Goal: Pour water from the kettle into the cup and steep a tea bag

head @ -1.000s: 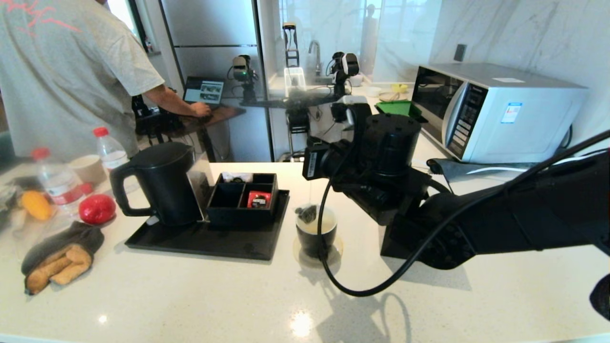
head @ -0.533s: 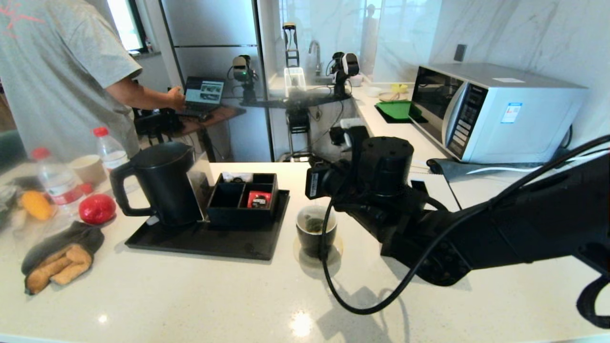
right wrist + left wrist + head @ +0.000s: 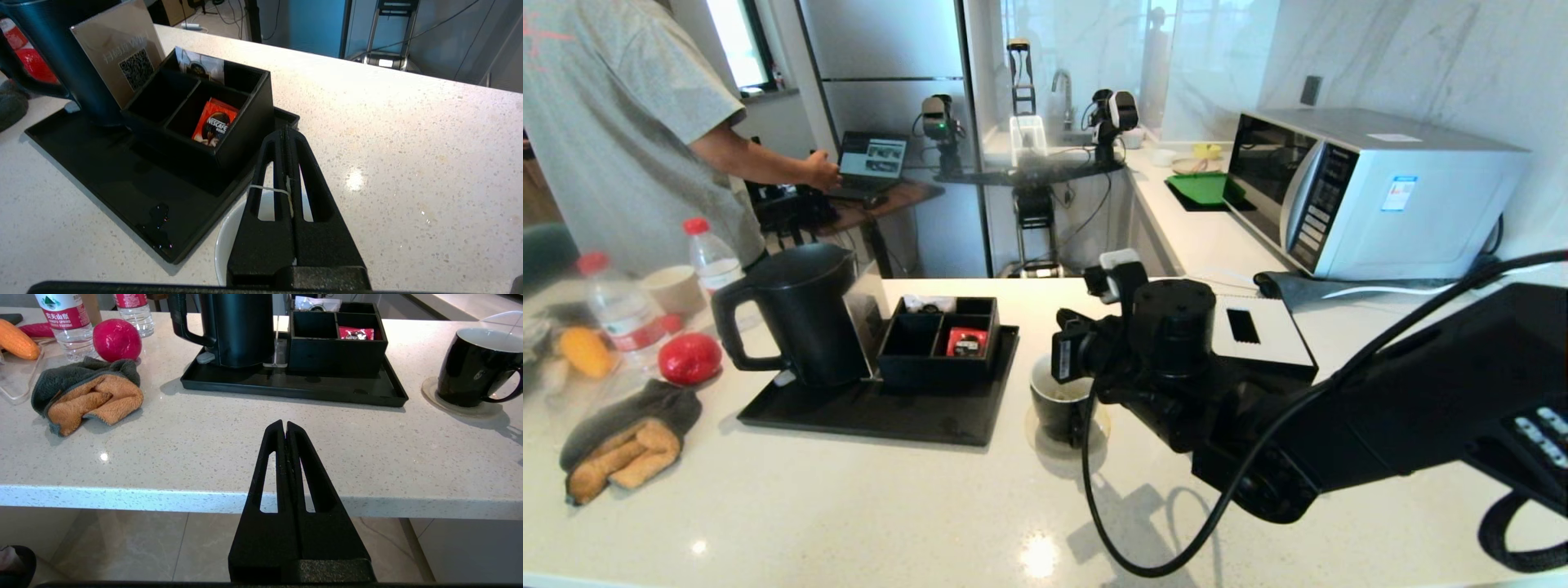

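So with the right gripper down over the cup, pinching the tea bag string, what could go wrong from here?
1. The right gripper is shut on the thin string just above the cup; a sideways pull might tip the cup off its coaster.
2. The tray sits close beside the cup, so the arm could bump it.
3. If the string slips free, it may drop into the cup.

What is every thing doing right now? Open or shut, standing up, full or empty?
Kettle: upright on the black tray, lid shut.
Cup: upright on a coaster.
Tea bag: hidden; only its string shows, pinched in the right gripper.
Right gripper: shut on the string, over the cup.
Left gripper: shut, empty, parked before the counter edge.
Red packet: leaning in the box.
Microwave: door shut.
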Tool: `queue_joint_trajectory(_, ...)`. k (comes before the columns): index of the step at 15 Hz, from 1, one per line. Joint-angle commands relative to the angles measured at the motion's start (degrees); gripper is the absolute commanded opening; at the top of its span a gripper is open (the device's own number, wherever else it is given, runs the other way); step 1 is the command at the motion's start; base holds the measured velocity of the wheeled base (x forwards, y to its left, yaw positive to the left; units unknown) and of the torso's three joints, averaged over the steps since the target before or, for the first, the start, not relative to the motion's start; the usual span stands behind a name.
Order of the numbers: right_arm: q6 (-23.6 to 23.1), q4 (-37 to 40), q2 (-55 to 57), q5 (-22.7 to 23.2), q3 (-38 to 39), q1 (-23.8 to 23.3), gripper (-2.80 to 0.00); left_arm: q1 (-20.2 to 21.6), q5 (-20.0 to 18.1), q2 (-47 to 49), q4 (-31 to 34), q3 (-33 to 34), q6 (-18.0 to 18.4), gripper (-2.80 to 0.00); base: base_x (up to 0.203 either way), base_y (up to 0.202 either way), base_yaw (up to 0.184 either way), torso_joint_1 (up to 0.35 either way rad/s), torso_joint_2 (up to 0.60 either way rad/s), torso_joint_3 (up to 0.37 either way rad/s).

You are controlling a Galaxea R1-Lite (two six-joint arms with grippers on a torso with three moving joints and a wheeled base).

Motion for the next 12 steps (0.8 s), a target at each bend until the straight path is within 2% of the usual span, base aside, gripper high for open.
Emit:
queue_joint_trajectory(1,-0.02,-0.45,0.65,-0.10,0.77,0.03,-2.80,0.02,0.03,0.00,-0.02,0.00,-0.05,-2.80,0.000,0.000,0.000,0.000,0.00,0.000)
queue_joint_trajectory(8,0.07,-0.31,-2.39,-0.18,-0.25,0.03,-2.80,-0.01,0.03,0.00,-0.02,0.00,-0.05,-2.80,0.000,0.000,0.000,0.000,0.00,0.000)
queue_joint_trajectory(12,0.07,0.65,-5.59,-0.14,-3.41,-0.14,-2.80,0.02,0.03,0.00,-0.02,0.00,-0.05,-2.80,0.000,0.000,0.000,0.000,0.00,0.000)
